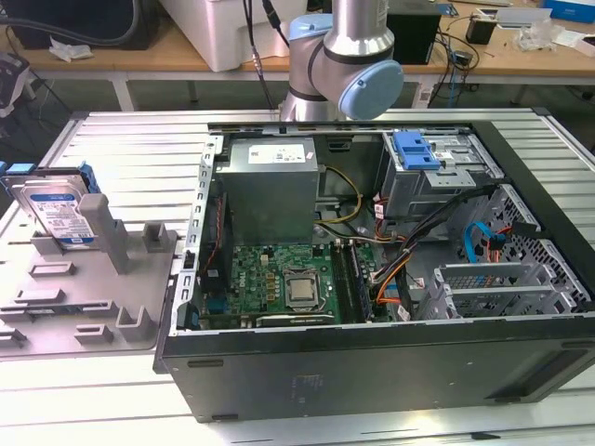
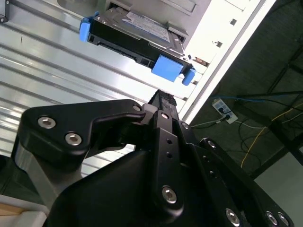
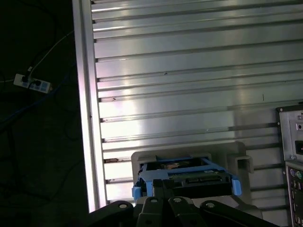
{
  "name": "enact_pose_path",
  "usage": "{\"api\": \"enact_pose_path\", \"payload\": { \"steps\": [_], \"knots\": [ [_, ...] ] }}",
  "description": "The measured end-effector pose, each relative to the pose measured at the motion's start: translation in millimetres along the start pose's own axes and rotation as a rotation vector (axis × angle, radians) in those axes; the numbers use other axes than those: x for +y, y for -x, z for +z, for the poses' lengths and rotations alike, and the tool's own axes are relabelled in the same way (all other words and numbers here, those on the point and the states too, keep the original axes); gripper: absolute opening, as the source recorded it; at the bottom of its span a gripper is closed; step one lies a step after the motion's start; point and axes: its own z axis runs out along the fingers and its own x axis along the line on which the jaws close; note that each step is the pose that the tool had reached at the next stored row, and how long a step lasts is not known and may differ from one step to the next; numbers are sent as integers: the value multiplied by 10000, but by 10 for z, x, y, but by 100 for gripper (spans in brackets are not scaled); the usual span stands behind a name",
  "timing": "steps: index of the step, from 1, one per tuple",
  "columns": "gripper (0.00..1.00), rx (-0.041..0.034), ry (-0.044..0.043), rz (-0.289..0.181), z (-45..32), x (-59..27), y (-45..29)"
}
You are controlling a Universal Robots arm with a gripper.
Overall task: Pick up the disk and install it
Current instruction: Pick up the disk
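Pincer, closed, sits near the disk, which stands on edge in grey fixture by bench edge, exterior view's left, prob. so top rim's grabbable, apart from PC case.

We take this for a robotics lab: an open black desktop computer case on a ribbed aluminium counter, with cable-strewn wooden workbenches behind.
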Motion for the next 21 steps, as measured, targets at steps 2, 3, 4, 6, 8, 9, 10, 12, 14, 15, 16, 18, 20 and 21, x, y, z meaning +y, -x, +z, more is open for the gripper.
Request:
{"api": "enact_pose_path", "payload": {
  "steps": [2,3,4,6,8,9,10,12,14,15,16,18,20,21],
  "knots": [
    [11,13,-5,-323,0,0,1],
    [11,26,-11,-626,0,0,1],
    [11,34,-14,-827,0,0,1],
    [11,51,-20,-1236,1,0,1],
    [11,72,-29,-1751,3,0,1],
    [11,82,-33,-1980,3,0,1],
    [11,90,-36,-2149,3,0,1],
    [17,109,-44,-2655,6,0,2],
    [17,129,-52,-3116,9,-1,2],
    [24,140,-57,-3385,11,-1,2],
    [24,152,-61,-3672,13,-1,1],
    [25,168,-67,-4053,16,-1,2],
    [31,186,-75,-4480,19,-1,2],
    [44,198,-80,-4764,21,-1,2]
  ]
}}
